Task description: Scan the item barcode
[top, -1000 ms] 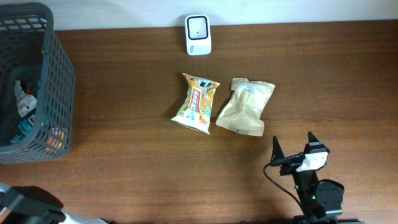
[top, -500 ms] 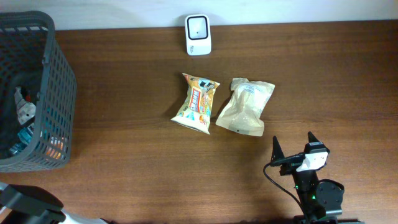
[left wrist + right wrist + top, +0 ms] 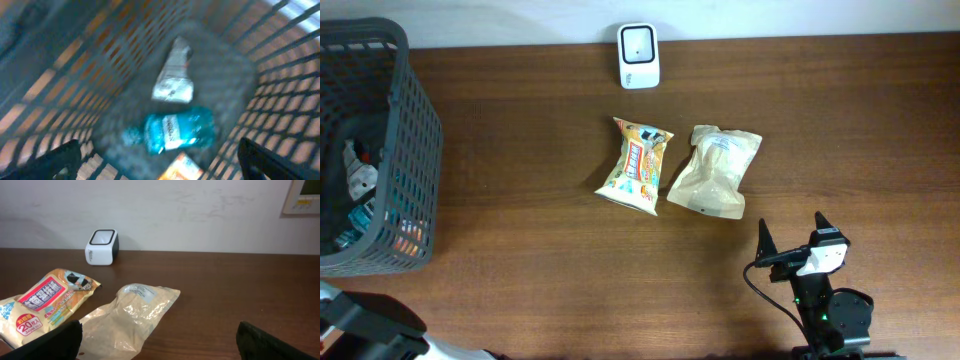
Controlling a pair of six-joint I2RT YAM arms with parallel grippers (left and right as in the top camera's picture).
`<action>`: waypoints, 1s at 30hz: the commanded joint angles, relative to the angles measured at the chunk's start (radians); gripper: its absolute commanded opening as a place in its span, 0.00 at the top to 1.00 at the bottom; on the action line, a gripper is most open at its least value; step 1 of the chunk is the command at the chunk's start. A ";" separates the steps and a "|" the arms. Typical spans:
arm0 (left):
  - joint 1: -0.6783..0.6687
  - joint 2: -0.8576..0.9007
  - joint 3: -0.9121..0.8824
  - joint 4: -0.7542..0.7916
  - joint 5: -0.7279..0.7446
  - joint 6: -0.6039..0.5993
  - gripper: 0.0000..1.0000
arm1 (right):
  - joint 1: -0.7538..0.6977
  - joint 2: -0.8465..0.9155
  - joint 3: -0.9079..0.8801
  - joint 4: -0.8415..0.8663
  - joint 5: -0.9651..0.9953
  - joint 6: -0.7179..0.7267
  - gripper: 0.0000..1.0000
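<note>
At the near edge of the desk (image 3: 540, 260), right side, the right end effector (image 3: 790, 235) sits low w/ both fingers spread wide apart. There is nothing btwn them, and they point toward the far wall.

At the near left corner only part of the left arm (image 3: 365, 330) shows from overhead. Its wrist cam looks down into the dark mesh basket (image 3: 420, 140). The left end effector (image 3: 159, 162) has its fingertips at opposite bottom corners of that view, well apart, gripping nothing. That view is blurred.

On the basket floor lie a teal pkt (image 3: 177, 131) and a white pkt (image 3: 173, 80) just beyond it. The corner of an orange pkt (image 3: 182, 169) shows at the bottom edge. The basket stands at the desk's left end.

Mid-desk, ahead and left of the right end effector and apart from it, two items lie side by side, touching or nearly so. A tan pouch (image 3: 713, 172) is on the right and a colourful snack bag (image 3: 636, 166) on the left, printed face up. Barcodes are too small to make out.

Farther back, at the far edge by the wall, stands the white scanner (image 3: 638, 42). It is approx in line w/ the snack bag and well apart from both items.
</note>
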State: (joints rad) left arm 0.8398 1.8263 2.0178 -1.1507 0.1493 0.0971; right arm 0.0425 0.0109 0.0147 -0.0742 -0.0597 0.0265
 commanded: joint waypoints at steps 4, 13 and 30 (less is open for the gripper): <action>-0.096 0.044 -0.008 0.110 0.116 0.072 0.01 | -0.005 -0.007 -0.009 0.000 0.012 0.004 0.02; -0.126 0.243 -0.008 0.115 -0.056 0.085 0.00 | -0.005 -0.007 -0.009 0.000 0.012 0.004 0.02; -0.160 0.446 -0.008 0.283 -0.101 0.137 0.16 | -0.005 -0.007 -0.009 0.000 0.012 0.004 0.02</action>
State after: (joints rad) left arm 0.6994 2.2395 2.0136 -0.8860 0.0872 0.2195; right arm 0.0425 0.0109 0.0147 -0.0742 -0.0597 0.0261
